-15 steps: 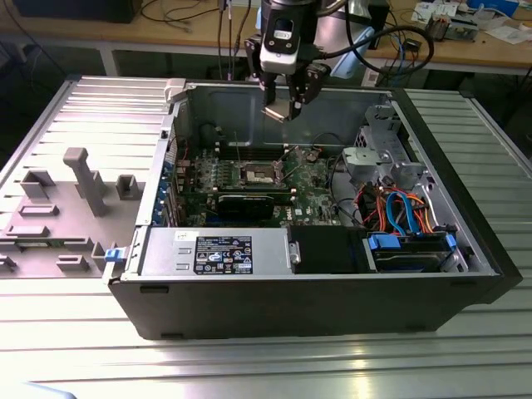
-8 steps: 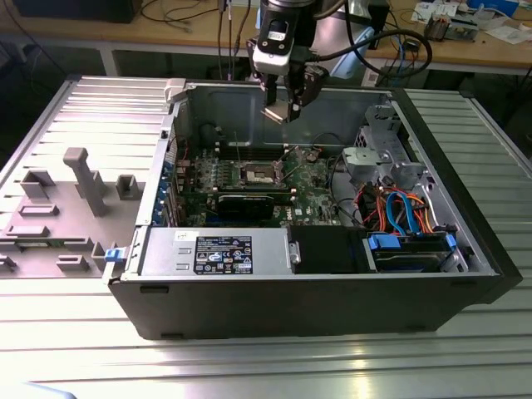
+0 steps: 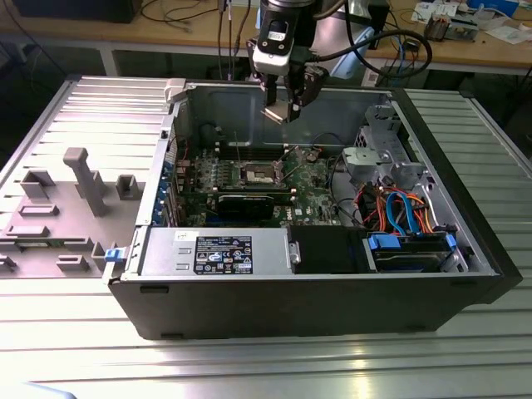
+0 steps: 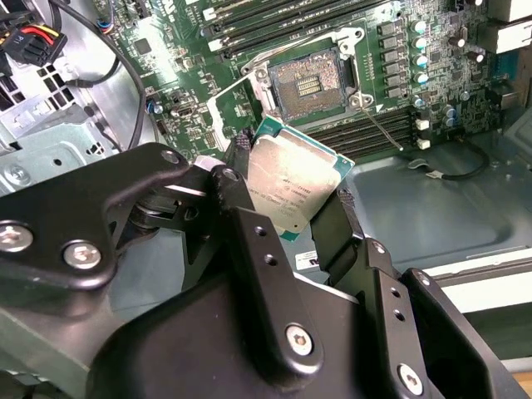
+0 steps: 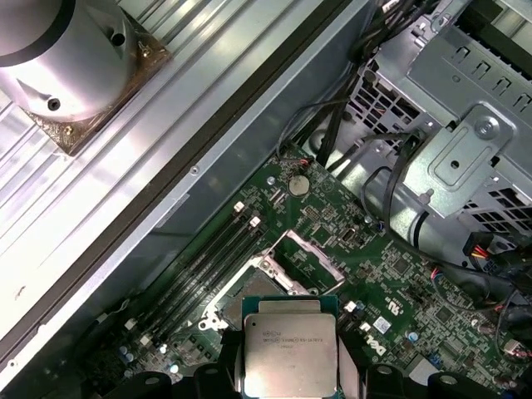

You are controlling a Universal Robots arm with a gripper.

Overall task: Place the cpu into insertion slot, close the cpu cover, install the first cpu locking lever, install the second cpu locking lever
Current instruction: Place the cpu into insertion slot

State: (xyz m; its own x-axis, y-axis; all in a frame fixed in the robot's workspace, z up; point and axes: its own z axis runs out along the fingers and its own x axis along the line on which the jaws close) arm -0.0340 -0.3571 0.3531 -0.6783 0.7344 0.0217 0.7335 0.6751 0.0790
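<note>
Over the open computer case [image 3: 158,291] in the exterior view, the arm's pincer [image 3: 283,110] hangs at about twelve o'clock from the insertion slot [image 3: 258,174], well clear of the green motherboard [image 3: 320,195]. The pincer [image 4: 289,170] is closed on the cpu [image 4: 287,195]: in the second wrist view its black fingers [image 4: 239,170] press on two opposite edges of the chip, whose dull silver top faces the camera and which is tilted against the board beneath. The cpu [image 5: 291,353] is held in the air and not seated. In both wrist views the insertion slot [image 4: 306,81] lies bare below it, its pale centre uncovered. The cpu cover [image 5: 293,238] stands raised at the slot's edge in the first wrist view, its square opening showing the board behind. A thin metal lever [image 4: 384,131] runs out from a corner of the slot across the long memory slots [image 4: 374,125]. In the exterior view a long black card [image 3: 249,204] sits just at six o'clock from the slot, with the grey power supply [image 3: 216,249] further toward six. Orange and blue cables [image 3: 399,208] and a metal drive cage [image 3: 378,158] are at three o'clock from the board. The case rests on a ribbed metal surface [image 3: 266,366], and a grey fixture [image 3: 83,179] stands at nine o'clock from it.
</note>
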